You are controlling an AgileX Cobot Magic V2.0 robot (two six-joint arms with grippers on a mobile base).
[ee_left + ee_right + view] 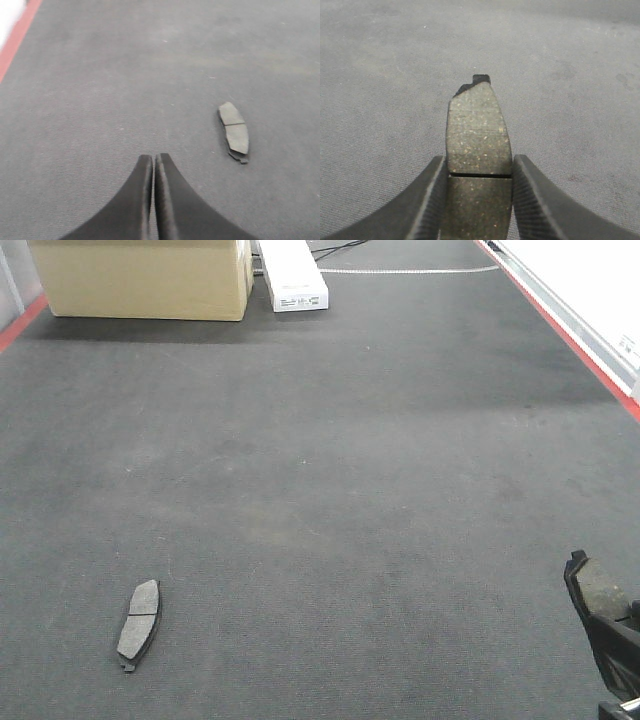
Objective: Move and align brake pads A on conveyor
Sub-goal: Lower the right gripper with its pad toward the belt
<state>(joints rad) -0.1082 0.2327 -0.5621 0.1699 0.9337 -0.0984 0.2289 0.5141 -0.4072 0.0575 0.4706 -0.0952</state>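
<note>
One dark grey brake pad [139,623] lies flat on the charcoal conveyor [330,470] at the front left; the left wrist view shows the same pad [235,131] to the right of and beyond my left gripper [153,159], whose jaws are pressed together with nothing between them. My right gripper [479,165] is shut on a second brake pad [478,135], gripping its two long edges at the groove, and holds it above the belt. In the front view that held pad [598,587] shows at the lower right edge. My left gripper is out of the front view.
A cardboard box [145,278] and a white carton [293,275] stand at the belt's far end. Red strips run along the left edge [20,325] and the right edge [570,335] of the belt, with a white panel [590,280] beyond the right one.
</note>
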